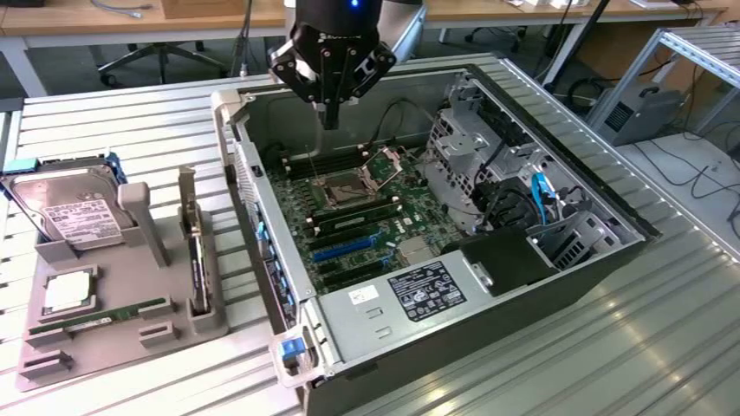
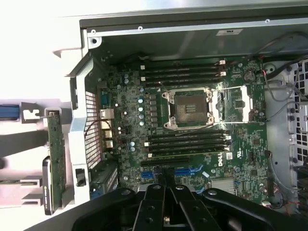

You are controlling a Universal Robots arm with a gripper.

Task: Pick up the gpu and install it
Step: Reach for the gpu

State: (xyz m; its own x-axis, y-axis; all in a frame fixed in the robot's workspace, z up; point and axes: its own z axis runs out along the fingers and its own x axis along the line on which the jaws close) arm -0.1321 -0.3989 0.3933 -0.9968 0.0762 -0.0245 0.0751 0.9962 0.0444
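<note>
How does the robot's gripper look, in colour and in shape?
The gripper is black all over: a broad body with angled link bars on both sides, joined by small round screws, narrowing to two slim dark fingers. A small blue light glows on the wrist above it.

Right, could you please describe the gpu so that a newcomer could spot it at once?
Find the open computer case; to the exterior view's left of it sits a grey holder tray. The gpu stands on edge in the tray's slot nearest the case. Unlike the white-labelled hard drive and the RAM stick, it is a green card with a silver end bracket.
</note>
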